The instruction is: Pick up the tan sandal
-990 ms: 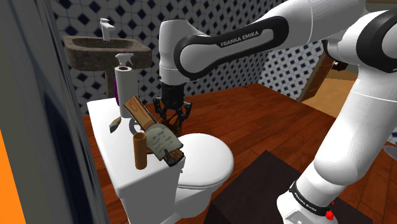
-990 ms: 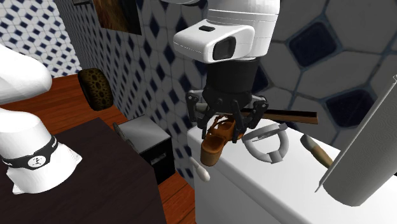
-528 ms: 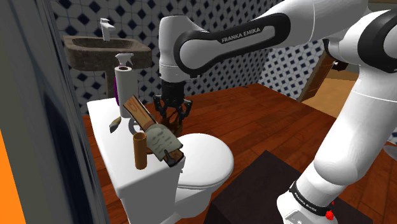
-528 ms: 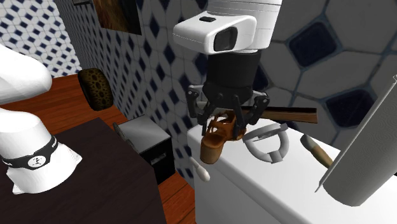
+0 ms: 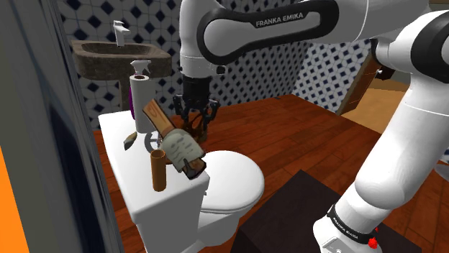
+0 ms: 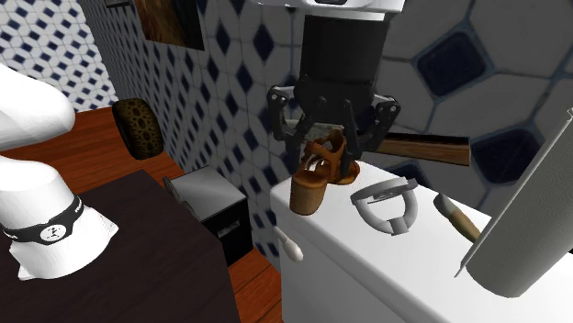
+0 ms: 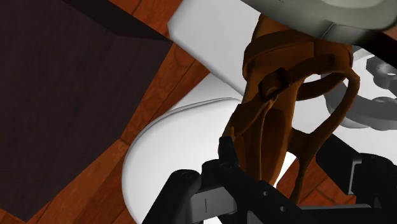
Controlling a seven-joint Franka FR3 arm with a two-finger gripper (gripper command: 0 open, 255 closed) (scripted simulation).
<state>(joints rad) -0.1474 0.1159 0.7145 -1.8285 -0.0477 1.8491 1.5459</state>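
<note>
Black fingers [image 7: 184, 191] of the gripper [image 6: 329, 158] are clamping the straps of the brown sandal [image 6: 312, 183], which is hanging upright over the edge of a white toilet tank lid [image 6: 367, 266]. Whether its heel is touching the lid cannot be told. The wrist view is showing the buckled straps close up, with the toilet bowl [image 7: 159, 146] and wood floor [image 7: 175, 73] beneath. The second exterior view is showing the chunky heel, near a white ring [image 6: 386, 204] and a brush [image 6: 456, 218].
</note>
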